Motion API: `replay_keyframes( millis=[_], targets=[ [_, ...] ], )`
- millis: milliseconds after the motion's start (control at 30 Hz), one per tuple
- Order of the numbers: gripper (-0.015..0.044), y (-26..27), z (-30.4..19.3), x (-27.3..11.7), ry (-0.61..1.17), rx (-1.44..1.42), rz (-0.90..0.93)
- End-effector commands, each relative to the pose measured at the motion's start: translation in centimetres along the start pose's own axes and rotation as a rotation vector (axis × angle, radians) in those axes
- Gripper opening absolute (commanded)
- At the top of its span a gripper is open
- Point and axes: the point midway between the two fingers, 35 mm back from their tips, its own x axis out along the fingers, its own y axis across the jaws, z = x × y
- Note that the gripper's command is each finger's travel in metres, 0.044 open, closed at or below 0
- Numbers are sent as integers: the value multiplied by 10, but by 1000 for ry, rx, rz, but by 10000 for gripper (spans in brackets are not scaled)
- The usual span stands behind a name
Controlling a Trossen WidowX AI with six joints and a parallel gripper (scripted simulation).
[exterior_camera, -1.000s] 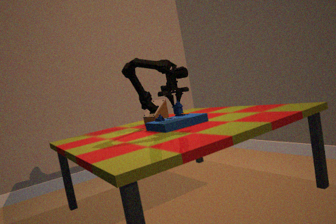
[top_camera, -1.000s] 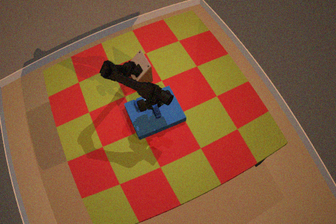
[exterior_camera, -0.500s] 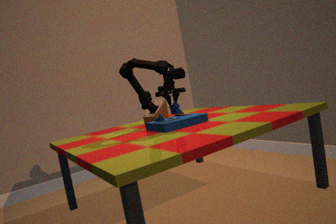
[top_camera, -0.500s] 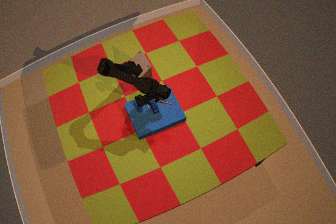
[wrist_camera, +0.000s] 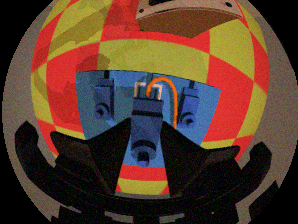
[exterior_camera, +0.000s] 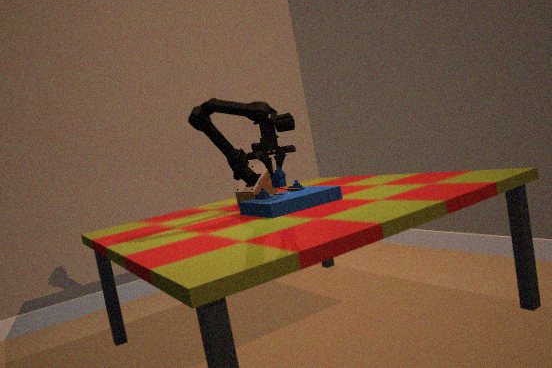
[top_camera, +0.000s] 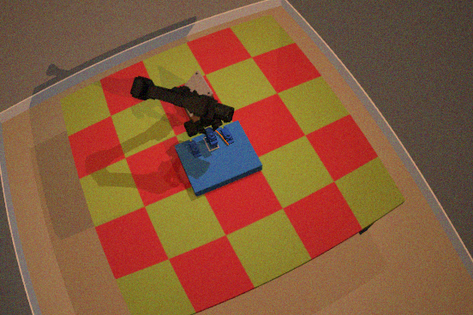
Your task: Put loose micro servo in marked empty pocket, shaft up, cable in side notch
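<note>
My gripper (top_camera: 209, 130) (exterior_camera: 278, 170) (wrist_camera: 146, 123) is shut on the loose blue micro servo (top_camera: 211, 138) (exterior_camera: 279, 178) (wrist_camera: 147, 109). The servo is upright, shaft up, and appears slightly above the blue deck (top_camera: 231, 171) (exterior_camera: 311, 200) (wrist_camera: 205, 112). The pale outline of the marked pocket (top_camera: 212, 149) (wrist_camera: 136, 90) shows beyond the servo's cable end in the wrist view; the servo hides part of it. The orange cable (exterior_camera: 286, 188) (wrist_camera: 175, 102) arches from that end and bends back along the servo's right side in the wrist view. Whether it touches the deck is unclear.
Two blue servos sit in the deck, one on each side of the pocket: one (top_camera: 194, 149) (exterior_camera: 263, 194) (wrist_camera: 104, 99) and another (top_camera: 226, 136) (exterior_camera: 297, 185) (wrist_camera: 190, 106) near the cable. A tan wedge-shaped piece (top_camera: 199, 84) (exterior_camera: 265, 183) (wrist_camera: 190, 24) stands by the arm's base.
</note>
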Motion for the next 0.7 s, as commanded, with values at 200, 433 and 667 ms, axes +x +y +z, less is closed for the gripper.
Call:
replay_keyframes(
  millis=[200,433,667],
  targets=[
    [0,0,9,5,2,4,-4],
    [0,0,9,16,3,4,-3],
    [0,0,9,20,3,5,-3]
  ],
)
